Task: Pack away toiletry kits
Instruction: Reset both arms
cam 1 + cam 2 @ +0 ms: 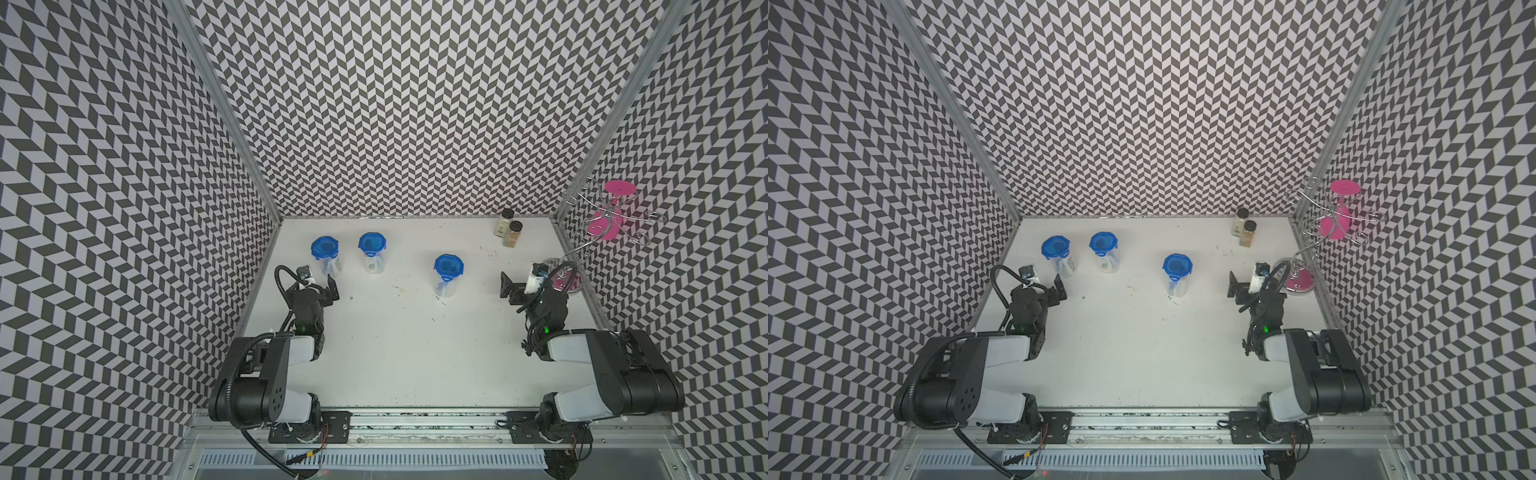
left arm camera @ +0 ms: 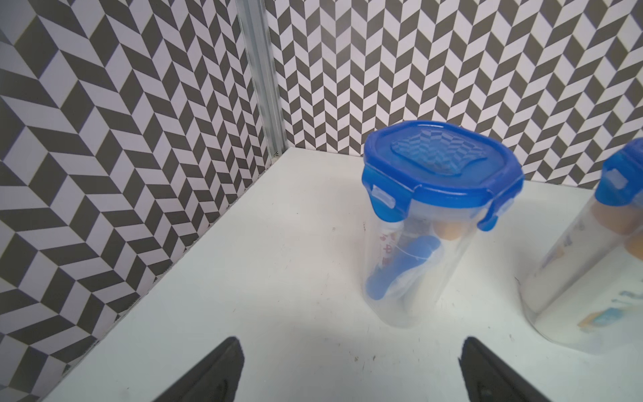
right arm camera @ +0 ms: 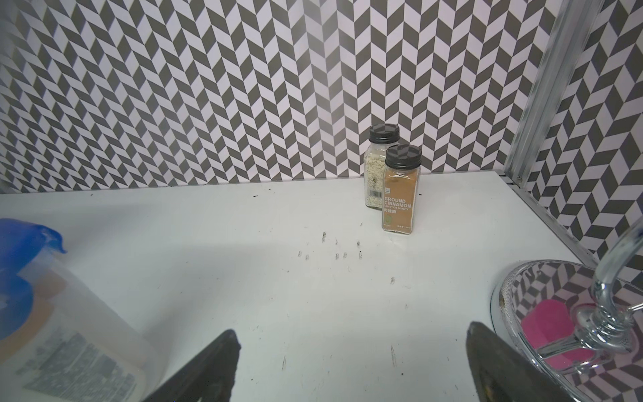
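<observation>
Three clear cups with blue clip lids stand upright in both top views: one at the far left (image 1: 325, 255) (image 1: 1057, 257), one beside it (image 1: 372, 254) (image 1: 1104, 252), one near the middle (image 1: 448, 275) (image 1: 1177, 275). In the left wrist view the nearest cup (image 2: 435, 243) holds a blue toothbrush, a white tube and a gold cap, with a second cup (image 2: 591, 264) beside it. My left gripper (image 1: 320, 287) (image 2: 351, 343) stands open just short of the far-left cup, holding nothing. My right gripper (image 1: 519, 283) (image 3: 351, 334) is open over bare table, right of the middle cup (image 3: 52, 313).
Two black-capped spice jars (image 1: 509, 232) (image 3: 400, 195) stand at the back right. A wire stand with pink discs (image 1: 611, 216) has its glass base (image 3: 556, 313) close beside my right gripper. Patterned walls enclose the white table (image 1: 415, 353) on three sides.
</observation>
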Action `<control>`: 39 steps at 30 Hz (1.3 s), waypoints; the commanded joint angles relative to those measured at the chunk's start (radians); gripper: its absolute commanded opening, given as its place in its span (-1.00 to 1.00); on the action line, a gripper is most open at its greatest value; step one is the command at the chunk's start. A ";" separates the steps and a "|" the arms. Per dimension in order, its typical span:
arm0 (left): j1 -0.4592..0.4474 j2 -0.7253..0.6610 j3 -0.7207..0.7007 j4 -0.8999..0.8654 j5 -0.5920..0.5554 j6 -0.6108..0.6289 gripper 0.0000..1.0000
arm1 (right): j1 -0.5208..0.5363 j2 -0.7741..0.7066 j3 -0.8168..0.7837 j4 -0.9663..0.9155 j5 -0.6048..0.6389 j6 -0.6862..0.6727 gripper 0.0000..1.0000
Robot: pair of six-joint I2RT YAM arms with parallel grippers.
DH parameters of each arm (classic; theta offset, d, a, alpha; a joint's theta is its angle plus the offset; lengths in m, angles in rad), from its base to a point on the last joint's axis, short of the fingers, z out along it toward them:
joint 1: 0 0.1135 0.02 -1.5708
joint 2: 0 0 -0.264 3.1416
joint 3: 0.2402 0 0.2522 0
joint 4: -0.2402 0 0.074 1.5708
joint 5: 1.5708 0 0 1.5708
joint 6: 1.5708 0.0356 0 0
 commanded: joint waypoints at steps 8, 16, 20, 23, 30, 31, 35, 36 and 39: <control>0.004 0.101 -0.060 0.350 0.089 0.040 0.99 | -0.001 0.079 -0.085 0.334 0.148 0.029 0.99; -0.023 0.098 -0.051 0.328 0.047 0.056 0.99 | 0.009 0.075 -0.075 0.312 0.166 0.020 0.99; -0.023 0.098 -0.051 0.328 0.046 0.058 0.99 | 0.010 0.074 -0.072 0.304 0.169 0.019 0.99; -0.023 0.099 -0.050 0.329 0.046 0.056 0.99 | 0.010 0.074 -0.071 0.301 0.169 0.018 0.99; -0.016 0.102 -0.040 0.309 0.065 0.054 0.99 | 0.010 0.065 -0.071 0.287 0.168 0.017 0.99; -0.017 0.099 -0.044 0.317 0.061 0.054 0.99 | 0.011 0.061 -0.070 0.280 0.168 0.019 0.99; -0.021 0.099 -0.050 0.327 0.052 0.058 0.99 | 0.012 0.034 -0.031 0.182 0.170 0.024 0.99; -0.021 0.099 -0.050 0.327 0.052 0.059 0.99 | 0.012 0.030 -0.026 0.173 0.170 0.024 0.99; -0.021 0.099 -0.050 0.327 0.052 0.058 0.99 | 0.013 0.036 -0.047 0.225 0.177 0.026 0.99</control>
